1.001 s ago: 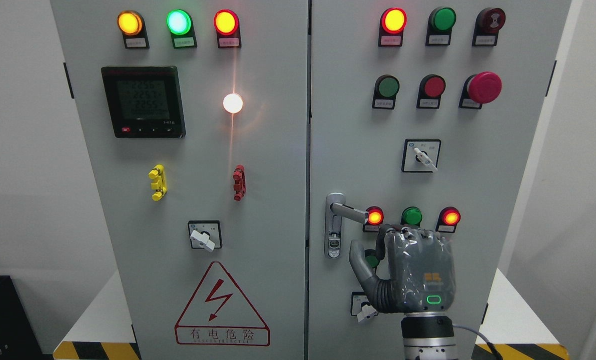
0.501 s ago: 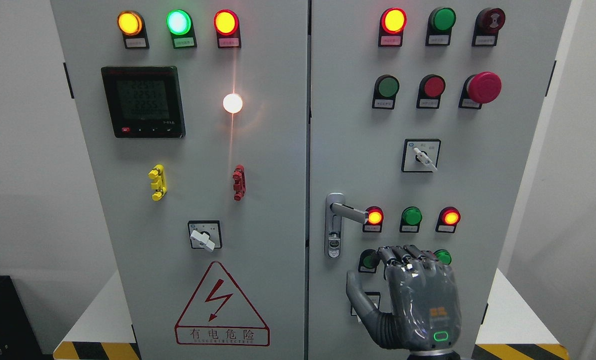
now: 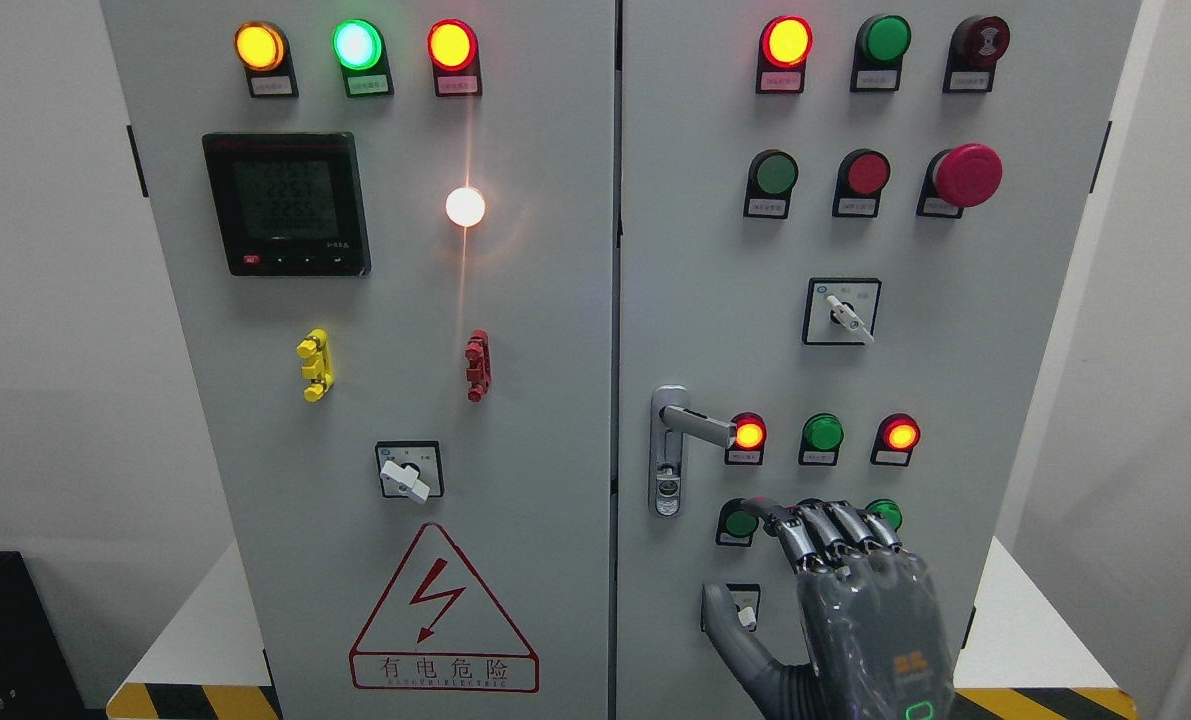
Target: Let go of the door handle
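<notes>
A silver door handle [image 3: 693,422] sits on the right cabinet door [image 3: 715,250], its lever pointing right from a vertical lock plate. My right hand [image 3: 770,570] comes up from the bottom edge, below and to the right of the handle and clear of it. Its fingers [image 3: 835,530] are loosely extended toward the panel and the thumb [image 3: 720,610] is spread to the left; it holds nothing. The fingertips lie over a row of green buttons under the handle. My left arm is out of sight.
The grey double-door cabinet carries lit indicator lamps [image 3: 823,433], a red emergency button [image 3: 967,174], rotary switches [image 3: 841,311], a digital meter [image 3: 286,203] and a red warning triangle [image 3: 443,612]. A yellow-black striped floor edge [image 3: 195,700] runs along the bottom.
My right hand has moved slightly right, away from the handle, and its fingers have straightened out from a curl.
</notes>
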### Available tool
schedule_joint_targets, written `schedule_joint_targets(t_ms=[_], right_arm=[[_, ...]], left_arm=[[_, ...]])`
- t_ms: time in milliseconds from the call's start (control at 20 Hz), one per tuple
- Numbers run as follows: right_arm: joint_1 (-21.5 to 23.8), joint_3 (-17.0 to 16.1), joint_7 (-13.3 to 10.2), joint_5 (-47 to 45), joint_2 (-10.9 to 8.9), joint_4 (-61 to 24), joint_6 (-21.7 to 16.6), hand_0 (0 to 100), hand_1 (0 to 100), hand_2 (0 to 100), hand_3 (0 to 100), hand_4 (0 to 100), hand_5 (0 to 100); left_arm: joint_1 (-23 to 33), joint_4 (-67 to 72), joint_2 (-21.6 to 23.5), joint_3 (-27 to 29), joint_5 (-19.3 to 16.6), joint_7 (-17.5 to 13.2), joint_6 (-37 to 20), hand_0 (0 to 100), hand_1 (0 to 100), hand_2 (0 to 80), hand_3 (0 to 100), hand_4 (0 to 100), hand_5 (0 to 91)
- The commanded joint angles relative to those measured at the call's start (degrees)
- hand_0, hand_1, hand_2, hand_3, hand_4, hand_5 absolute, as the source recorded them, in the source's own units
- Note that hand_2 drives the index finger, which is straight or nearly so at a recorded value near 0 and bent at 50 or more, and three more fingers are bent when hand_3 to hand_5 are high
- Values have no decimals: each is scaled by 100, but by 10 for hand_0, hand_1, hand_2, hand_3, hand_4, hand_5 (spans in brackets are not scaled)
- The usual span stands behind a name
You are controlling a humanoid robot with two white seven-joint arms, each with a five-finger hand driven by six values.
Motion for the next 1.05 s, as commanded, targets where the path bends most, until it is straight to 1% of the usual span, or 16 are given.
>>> schedule_joint_targets(t_ms=[0,150,300,401,651,751,1001], right_arm=[[98,-747,6,-361,0,-169,-289,443,240,162,242,259,192],[90,-896,23,-484,-9,-178,-465,444,231,104,170,183,142],[90,-932,24,-502,-18,-204,-579,448,224,93,152,158,119],[81,-932,41,-590,-18,-204,-623,451,217,67,135,138,101],[72,-941,76,-880,-44,-160,-667,467,182,39,112,107,69],[72,-941,85,-941,-44,-160,-676,480,142,22,97,92,46],[63,-967,103,-968,-44,-160,-676,462,134,20,87,88,28]], left_arm=[[53,0,-2,0,0,1,-1,120,556,0,0,0,0],[53,0,-2,0,0,1,-1,120,556,0,0,0,0],[53,0,-2,0,0,1,-1,120,556,0,0,0,0],[53,0,7,0,0,1,-1,120,556,0,0,0,0],[53,0,7,0,0,1,-1,120,556,0,0,0,0],[53,0,-2,0,0,1,-1,120,556,0,0,0,0],[44,0,-2,0,0,1,-1,120,556,0,0,0,0]])
